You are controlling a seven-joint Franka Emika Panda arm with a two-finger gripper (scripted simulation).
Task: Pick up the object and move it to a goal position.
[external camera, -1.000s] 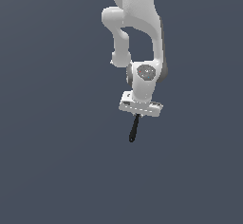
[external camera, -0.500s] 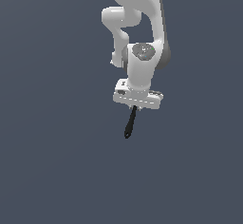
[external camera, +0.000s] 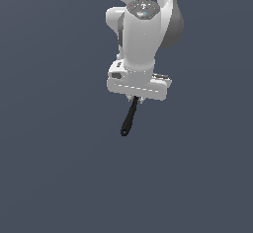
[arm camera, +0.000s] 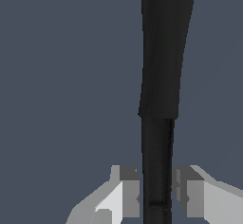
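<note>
No writing or label can be read on anything. The exterior view shows the white arm (external camera: 146,34) reaching down from the top of the picture, with the pincer (external camera: 134,98) tucked under its broad white hand. The rod (external camera: 129,117) hangs from it in mid-air against a plain dark grey ground, tilted so that its wider rounded end points down and toward the exterior view's left. The fingers barely show there. The wrist view brings them close: two pale grey fingers (arm camera: 124,190) stand on either side of the rod's (arm camera: 159,123) slim end, narrowly set and pressed against it, holding it. From there the rod widens as it runs away from the camera.
</note>
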